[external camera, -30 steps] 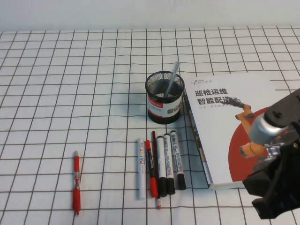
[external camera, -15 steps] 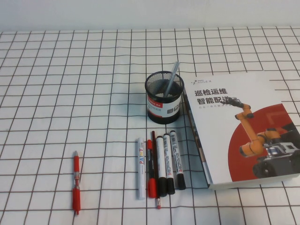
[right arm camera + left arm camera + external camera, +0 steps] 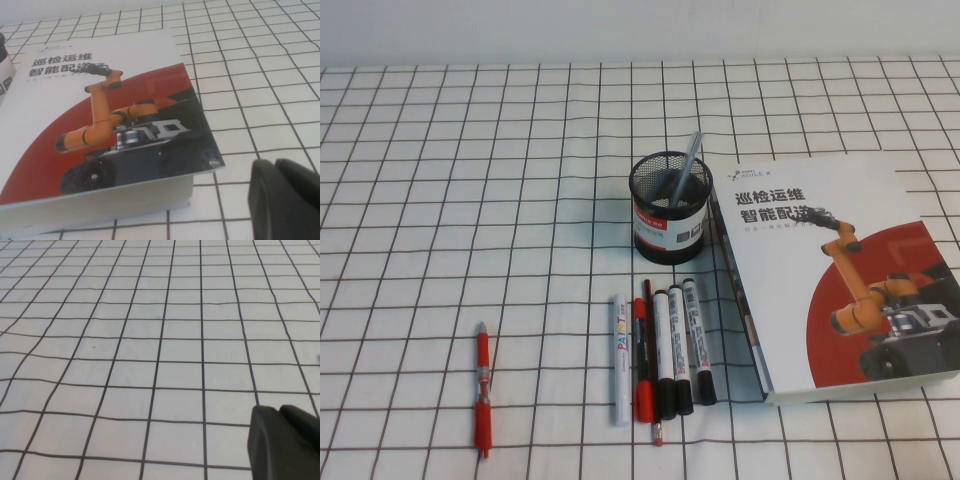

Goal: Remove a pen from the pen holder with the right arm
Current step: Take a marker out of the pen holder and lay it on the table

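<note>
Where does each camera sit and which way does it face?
High view: raised on the robot's side, angled down at pen holder, book, loose pens; no arm.
Left wrist view: on the left arm, over bare grid cloth; left gripper shows.
Right wrist view: on the right arm, facing the book; shut right gripper near its corner.
Shared: high and right wrist views show the book.

The pen holder (image 3: 669,228) is black mesh, its pen (image 3: 691,154) grey, the tablecloth (image 3: 470,200) white with black grid.
</note>
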Controlling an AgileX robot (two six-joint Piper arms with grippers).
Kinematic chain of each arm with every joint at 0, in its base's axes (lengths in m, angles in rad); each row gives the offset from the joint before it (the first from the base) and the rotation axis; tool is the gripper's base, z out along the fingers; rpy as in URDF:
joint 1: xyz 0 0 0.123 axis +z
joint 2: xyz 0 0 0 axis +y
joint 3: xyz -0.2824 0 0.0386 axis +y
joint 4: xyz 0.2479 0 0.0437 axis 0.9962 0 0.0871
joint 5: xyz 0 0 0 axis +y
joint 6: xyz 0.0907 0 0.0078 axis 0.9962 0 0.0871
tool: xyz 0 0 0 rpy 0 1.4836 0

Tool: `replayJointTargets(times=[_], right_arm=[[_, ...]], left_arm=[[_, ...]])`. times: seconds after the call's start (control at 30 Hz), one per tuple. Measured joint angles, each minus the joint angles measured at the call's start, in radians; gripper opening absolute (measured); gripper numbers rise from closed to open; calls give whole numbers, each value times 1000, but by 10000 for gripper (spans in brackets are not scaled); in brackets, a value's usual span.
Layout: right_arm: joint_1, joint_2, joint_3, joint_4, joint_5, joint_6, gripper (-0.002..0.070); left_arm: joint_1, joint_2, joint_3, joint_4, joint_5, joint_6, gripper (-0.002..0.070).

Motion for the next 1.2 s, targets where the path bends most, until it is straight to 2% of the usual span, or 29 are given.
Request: replayJointTargets(times=[0.33, 0.63, 1.2], right_arm=[[0, -135, 33, -87, -16, 0, -15], [0, -135, 34, -117, 108, 0, -15], [0, -135, 34, -117, 119, 0, -16]], left_arm=[[0, 0, 0, 0, 0, 0, -3], [0, 0, 0, 0, 0, 0, -3], [0, 0, 0, 0, 0, 0, -3]])
